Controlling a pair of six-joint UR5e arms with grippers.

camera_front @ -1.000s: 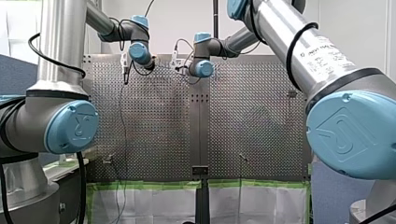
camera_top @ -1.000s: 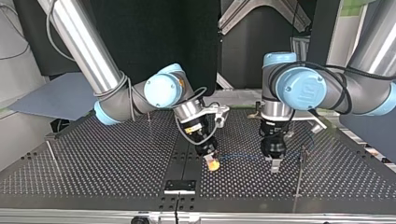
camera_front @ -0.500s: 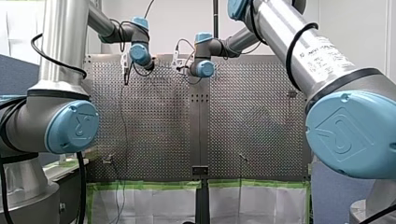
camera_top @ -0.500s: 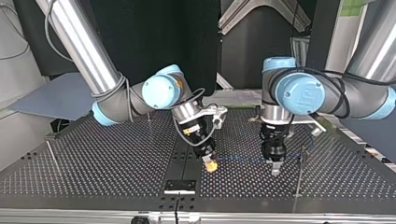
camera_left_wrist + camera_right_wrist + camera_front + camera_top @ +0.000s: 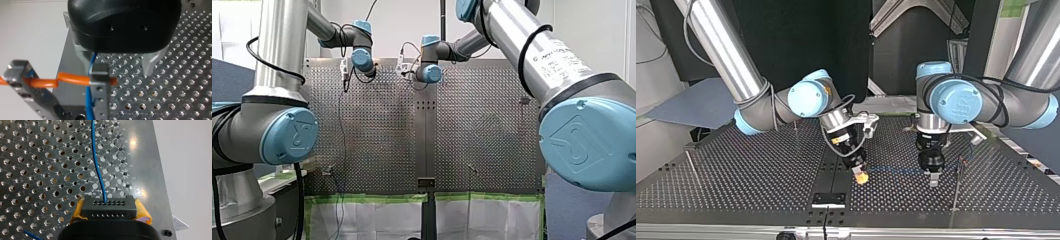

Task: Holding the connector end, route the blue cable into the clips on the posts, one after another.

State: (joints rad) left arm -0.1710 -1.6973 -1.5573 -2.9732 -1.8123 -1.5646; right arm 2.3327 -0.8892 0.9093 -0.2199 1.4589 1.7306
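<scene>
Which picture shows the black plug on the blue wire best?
The right wrist view: the connector sits close up in my right gripper's jaws. The top view barely shows it; the others, not at all.

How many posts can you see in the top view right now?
3: left post at the view's left; back post behind my right arm; right post beside my left gripper, at the view's right. The arms may hide more.
</scene>
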